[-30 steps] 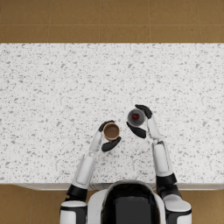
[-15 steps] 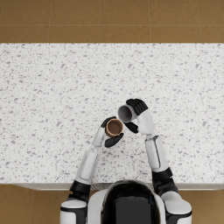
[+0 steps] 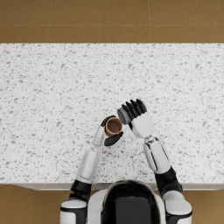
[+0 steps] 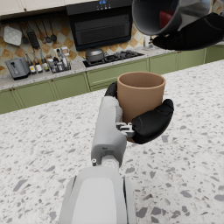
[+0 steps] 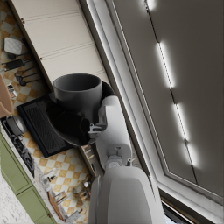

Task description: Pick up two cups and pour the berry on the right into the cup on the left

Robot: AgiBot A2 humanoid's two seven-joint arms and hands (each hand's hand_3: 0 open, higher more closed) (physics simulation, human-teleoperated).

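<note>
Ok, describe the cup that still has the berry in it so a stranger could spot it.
Over the speckled counter, near its front edge, two hands hold cups side by side. It is the grey cup in the right hand, tipped towards the upright brown cup, with something red inside.

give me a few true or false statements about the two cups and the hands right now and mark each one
1. The left hand holds the brown cup upright. True.
2. The grey cup stands on the counter. False: the right hand holds it tipped above the brown cup.
3. The berry is still inside the grey cup. True.
4. The right hand is empty. False: it grips the grey cup.
</note>
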